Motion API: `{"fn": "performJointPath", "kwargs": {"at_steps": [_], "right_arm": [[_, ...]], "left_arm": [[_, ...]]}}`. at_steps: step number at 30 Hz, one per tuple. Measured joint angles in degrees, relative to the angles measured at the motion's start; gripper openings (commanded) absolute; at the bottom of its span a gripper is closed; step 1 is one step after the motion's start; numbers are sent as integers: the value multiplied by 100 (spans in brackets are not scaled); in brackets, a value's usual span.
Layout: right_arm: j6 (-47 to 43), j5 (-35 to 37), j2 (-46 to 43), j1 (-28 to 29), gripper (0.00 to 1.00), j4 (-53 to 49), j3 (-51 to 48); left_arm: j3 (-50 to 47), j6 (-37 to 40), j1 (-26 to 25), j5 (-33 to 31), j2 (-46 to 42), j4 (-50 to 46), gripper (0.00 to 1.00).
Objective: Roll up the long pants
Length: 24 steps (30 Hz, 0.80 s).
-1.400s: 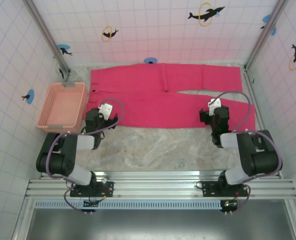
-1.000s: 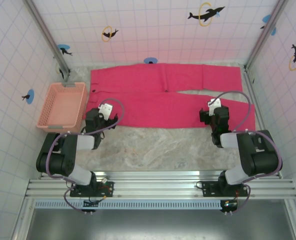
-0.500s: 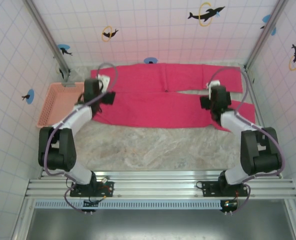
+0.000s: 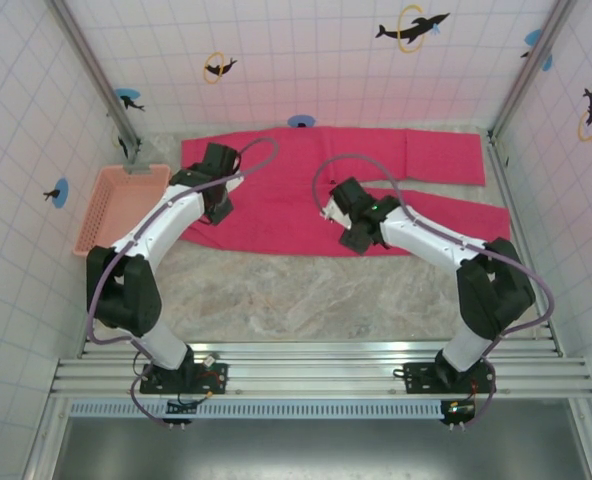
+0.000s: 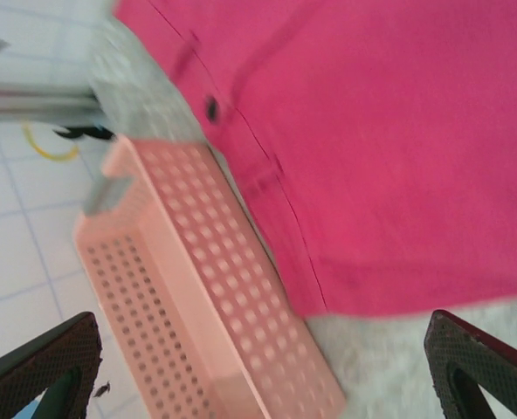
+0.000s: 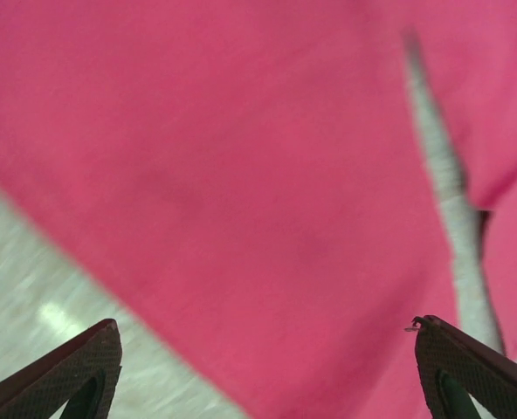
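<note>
Compared with about a second and a half back, both arms have gone from sitting tucked at the near edge of the fabric to reaching out over it. The left end effector (image 5: 258, 362) is now up by the left end of the long pants (image 4: 286, 210), right next to the pink lattice basket (image 5: 180, 288), and the right end effector (image 6: 267, 367) has swung in toward the middle, above the near leg. The pants themselves haven't budged: they're flat and unrolled on the far half of the marble-look desk (image 4: 306, 290), with the long axis running left to right. The waist end, with a dark button and seams visible from the left wrist, points left at the basket, and the cuffs point right. The two legs lie side by side, one farther and one nearer, with a thin strip of bare desk opening between them toward the right. Both end effectors have their fingers spread wide with nothing held between them. The right wrist view is pretty blurry, mostly pink cloth with a bit of desk at the lower left.
</note>
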Motion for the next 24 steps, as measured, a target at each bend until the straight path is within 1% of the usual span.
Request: {"fn": "performJointPath", "kwargs": {"at_steps": [3, 5, 8, 10, 12, 16, 19, 22, 24], "right_arm": [[52, 70, -2, 37, 89, -203, -382], [138, 96, -15, -155, 89, -295, -542], [321, 136, -122, -688, 89, -389, -634], [439, 240, -284, -1049, 90, -396, -636], [507, 332, -439, -1228, 90, -391, -636], [595, 431, -573, -1375, 90, -391, -638], [680, 503, -573, -1528, 90, -400, -636], [796, 520, -575, -1777, 90, -413, -638], [861, 531, -605, -1963, 90, -417, -656]], "left_arm": [[-483, 157, -98, -87, -142, -146, 97], [-649, 168, -247, -131, -168, -212, 97], [-743, 164, -511, -251, -133, -243, 96], [-752, 142, -664, -369, -26, -223, 93], [-765, 138, -745, -466, 122, -210, 93], [-848, 129, -772, -627, 413, -203, 92], [-879, 96, -769, -564, 520, -227, 86], [-879, 4, -772, -485, 643, -254, 83], [-879, -61, -772, -435, 809, -254, 78]]}}
